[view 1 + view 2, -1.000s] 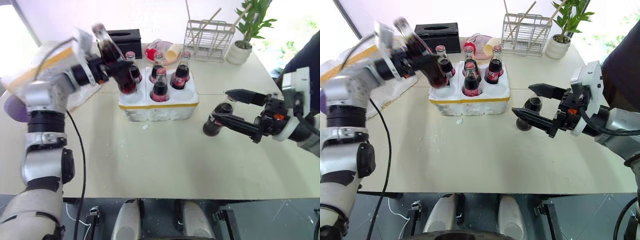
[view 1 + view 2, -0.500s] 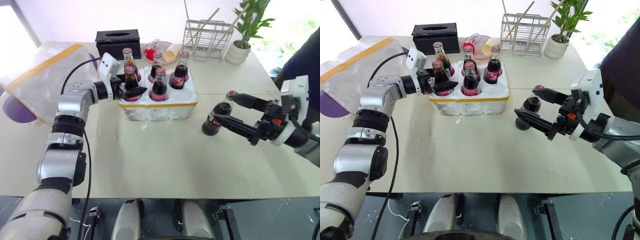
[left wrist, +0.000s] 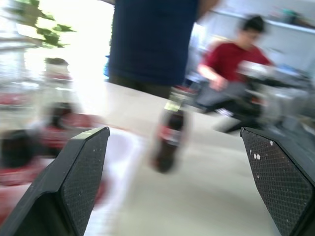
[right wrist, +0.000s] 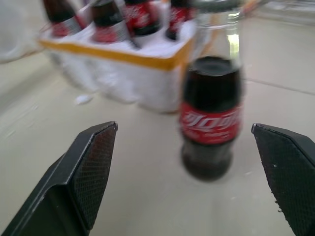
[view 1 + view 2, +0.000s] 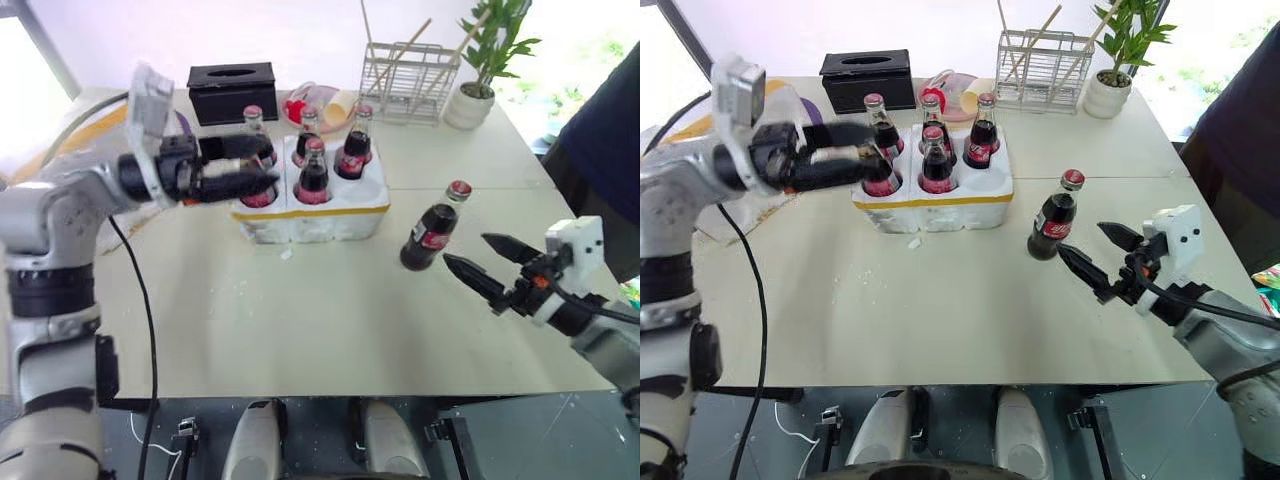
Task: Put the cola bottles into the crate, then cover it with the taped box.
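Observation:
The crate (image 5: 330,212), a low white foam block with a yellow band, stands mid-table and holds several cola bottles (image 5: 313,168) upright in its wells. My left gripper (image 5: 272,168) hovers open over the crate's left end, its fingers level above the front-left bottle (image 5: 258,194), with nothing between them. One more cola bottle (image 5: 432,228) stands alone on the table right of the crate. My right gripper (image 5: 466,249) is open, low, just nearer than that bottle (image 4: 211,113) and apart from it. The taped box (image 5: 735,210) lies at the far left, mostly behind my left arm.
A black tissue box (image 5: 232,90), a pink dish with a cup (image 5: 325,102), a wire rack (image 5: 410,80) and a potted plant (image 5: 475,95) line the back of the table. A person in dark blue (image 5: 610,150) stands at the right edge.
My left gripper lowered its bottle into the crate's front-left well, opened and drew back. My right gripper sank and pulled away from the lone bottle toward the table's near edge.

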Controlling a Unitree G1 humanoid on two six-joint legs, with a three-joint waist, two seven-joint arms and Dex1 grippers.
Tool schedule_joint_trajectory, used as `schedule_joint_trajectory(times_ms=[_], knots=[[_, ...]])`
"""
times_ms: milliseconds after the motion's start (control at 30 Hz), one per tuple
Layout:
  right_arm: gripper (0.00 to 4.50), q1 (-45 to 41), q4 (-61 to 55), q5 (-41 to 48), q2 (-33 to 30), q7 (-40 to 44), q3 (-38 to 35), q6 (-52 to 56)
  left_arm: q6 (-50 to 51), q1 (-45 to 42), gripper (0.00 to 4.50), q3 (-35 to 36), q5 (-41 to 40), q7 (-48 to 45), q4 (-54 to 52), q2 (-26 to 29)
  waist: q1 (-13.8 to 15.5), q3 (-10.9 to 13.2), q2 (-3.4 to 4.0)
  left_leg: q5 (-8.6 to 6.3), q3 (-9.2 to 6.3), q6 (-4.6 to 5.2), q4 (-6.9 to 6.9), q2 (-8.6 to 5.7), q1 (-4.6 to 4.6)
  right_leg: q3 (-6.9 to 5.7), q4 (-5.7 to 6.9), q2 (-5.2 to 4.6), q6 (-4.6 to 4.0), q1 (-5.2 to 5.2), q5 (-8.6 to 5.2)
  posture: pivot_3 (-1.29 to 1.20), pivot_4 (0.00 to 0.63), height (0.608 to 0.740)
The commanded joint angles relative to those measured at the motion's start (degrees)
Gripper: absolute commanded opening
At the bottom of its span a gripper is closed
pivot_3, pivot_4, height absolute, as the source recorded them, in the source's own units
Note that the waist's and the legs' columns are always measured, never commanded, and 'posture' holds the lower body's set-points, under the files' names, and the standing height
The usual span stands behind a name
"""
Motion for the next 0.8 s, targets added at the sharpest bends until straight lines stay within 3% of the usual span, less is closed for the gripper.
schedule_joint_trajectory(times_ms=[33,300,600,733,800], knots=[[4.50,-3.03,2.56,-4.01,2.95,-2.46,2.67,-2.83,-1.48,4.01,4.45,-4.35,1.18,1.72,-7.42,0.08,0.08,-0.02,0.02,0.00,0.00,0.00,-0.01,0.00,0.01,0.00,0.00,0.00,-0.01,0.00,0.00,0.00,0.150,0.740],[4.50,-10.82,12.35,-11.61,6.49,-0.10,9.70,-7.25,-4.00,5.61,4.45,-6.77,2.53,8.60,-7.72,-5.06,0.24,-0.01,0.02,0.00,0.04,0.01,0.00,-0.03,-0.03,0.04,-0.02,0.02,0.00,-0.03,0.00,0.00,0.150,0.740],[4.50,-19.31,24.26,-16.51,9.36,4.30,13.91,-11.43,-5.86,3.87,4.45,-7.10,3.45,9.88,-5.20,-5.58,0.19,-0.01,0.02,0.01,0.04,0.01,-0.02,-0.02,-0.03,0.04,0.00,0.06,0.01,-0.05,0.00,0.00,0.150,0.740],[3.25,-19.92,20.36,-13.14,9.35,6.11,11.05,-11.32,-5.88,5.23,4.50,-6.43,3.30,10.45,-6.02,-4.66,0.27,0.00,0.03,0.00,0.04,0.01,-0.03,-0.02,-0.04,0.04,0.00,0.05,0.02,-0.06,0.00,0.00,0.150,0.740],[3.25,-21.09,18.11,-10.79,8.69,6.48,9.34,-10.16,-5.80,6.09,4.50,-5.73,3.29,10.69,-6.27,-3.78,0.21,0.05,0.11,0.00,0.05,0.01,-0.03,-0.02,-0.05,0.04,0.00,0.05,0.03,-0.07,0.00,0.00,0.150,0.740]])
